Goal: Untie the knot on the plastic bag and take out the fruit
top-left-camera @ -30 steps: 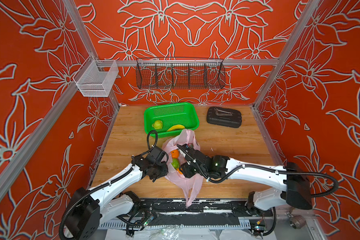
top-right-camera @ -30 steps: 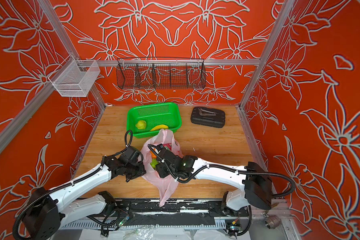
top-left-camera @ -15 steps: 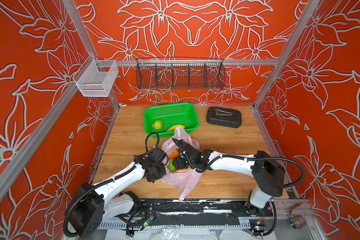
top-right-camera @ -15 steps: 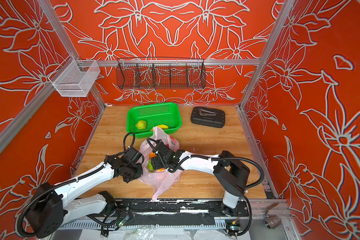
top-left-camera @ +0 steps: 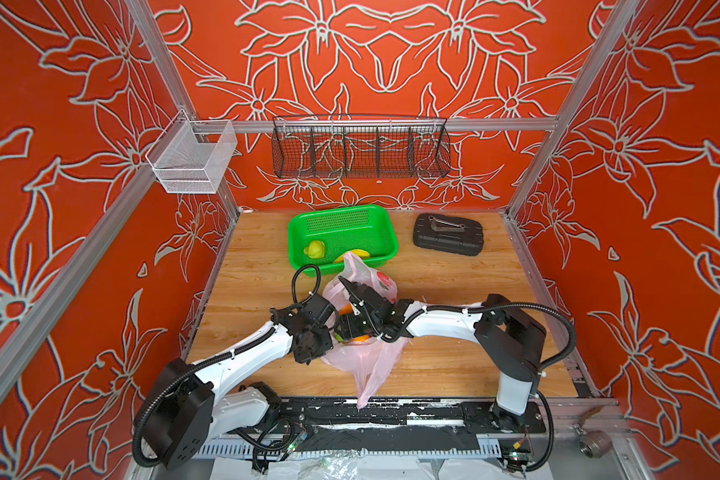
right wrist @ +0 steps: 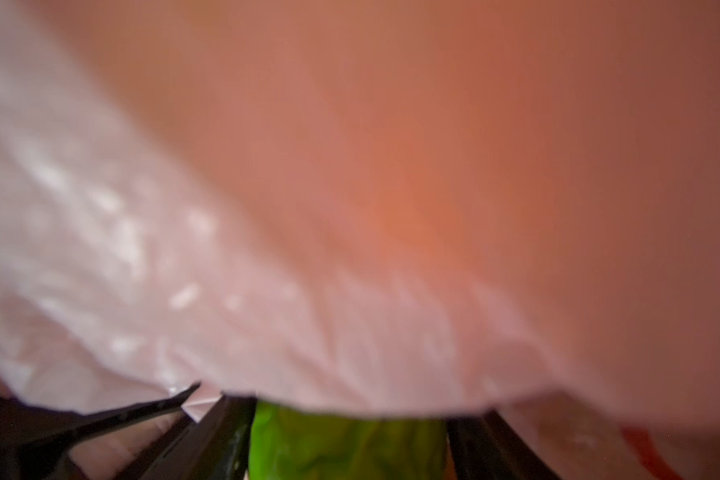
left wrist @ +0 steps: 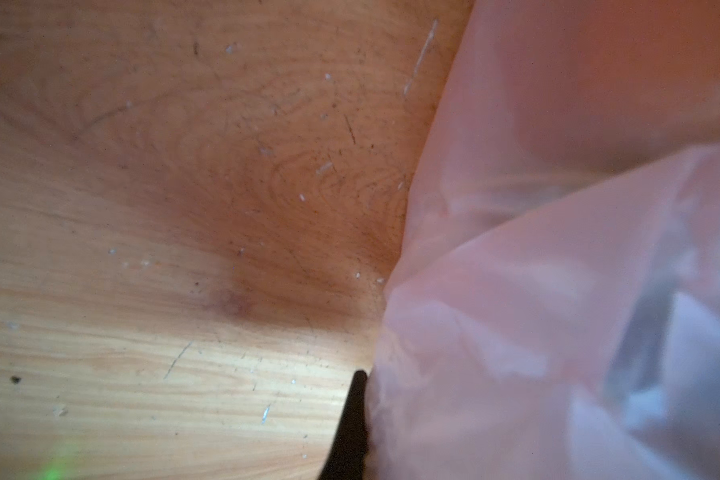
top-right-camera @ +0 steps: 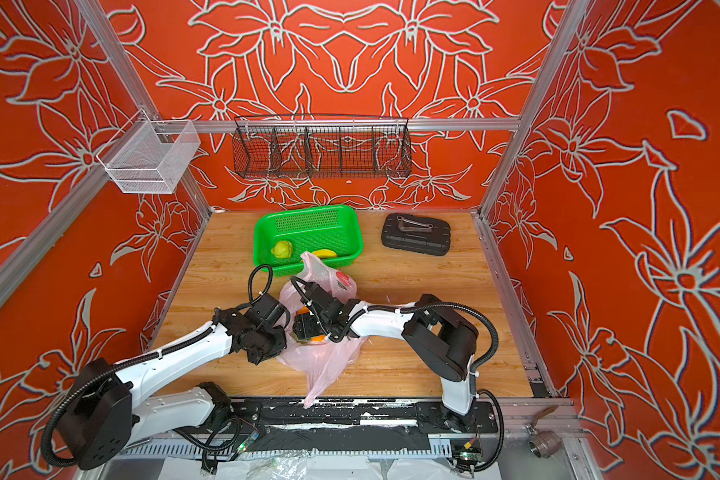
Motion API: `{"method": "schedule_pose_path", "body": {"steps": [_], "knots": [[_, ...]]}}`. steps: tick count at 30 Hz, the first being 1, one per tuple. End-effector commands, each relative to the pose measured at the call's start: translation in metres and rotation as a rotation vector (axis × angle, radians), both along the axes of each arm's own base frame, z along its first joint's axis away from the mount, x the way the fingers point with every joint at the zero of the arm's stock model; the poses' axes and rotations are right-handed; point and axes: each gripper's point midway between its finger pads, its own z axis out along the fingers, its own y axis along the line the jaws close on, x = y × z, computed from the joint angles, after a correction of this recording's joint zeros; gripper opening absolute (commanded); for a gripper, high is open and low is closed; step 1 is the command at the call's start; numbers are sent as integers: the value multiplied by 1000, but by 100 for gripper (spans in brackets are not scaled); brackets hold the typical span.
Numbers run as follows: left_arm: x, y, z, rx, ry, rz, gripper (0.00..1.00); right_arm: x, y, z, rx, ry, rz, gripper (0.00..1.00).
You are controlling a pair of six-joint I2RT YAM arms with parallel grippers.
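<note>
The plastic bag [top-left-camera: 364, 365] is seen lying on the table [top-left-camera: 433, 365], just in front of the green basket [top-left-camera: 375, 220], with both arms met at its opening. The left gripper [top-left-camera: 328, 330] is clamped fully closed, a fold of the bag's edge pinched in it. The right gripper [top-left-camera: 350, 328] is sunk inside the bag, jaws spread wide and pressed against a green fruit [right wrist: 350, 444] that fills the gap.

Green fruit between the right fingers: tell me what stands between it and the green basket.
The bag itself. Its pink film hangs over the green fruit between the right fingers, and in a top view its raised far flap stands between there and the basket. Nothing else visible in between.
</note>
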Motion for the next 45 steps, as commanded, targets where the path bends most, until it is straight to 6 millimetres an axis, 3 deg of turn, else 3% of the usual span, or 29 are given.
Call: {"method": "schedule_pose_path", "body": {"steps": [1,4,8,21,30,35,38,45], "knots": [[5,1,5,17,-22,6,0,1,8,-8,31,43,0,70],[5,4,5,26,-31,13,0,2,7,-7,42,26,-4,58],[9,5,5,33,-47,23,0,6,4,9,62,-20,-3,48],[27,5,23,64,-103,29,0,3,-45,74,101,-194,-65,44],[38,-8,33,36,-108,-6,0,-8,-80,116,159,-305,-91,43],[45,-13,49,25,-131,-27,12,-14,-109,148,207,-381,-123,42],[52,-15,65,13,-184,-38,29,-8,-129,168,226,-428,-175,42],[69,-22,133,-49,-375,-88,52,14,-165,229,260,-606,-261,43]]}}
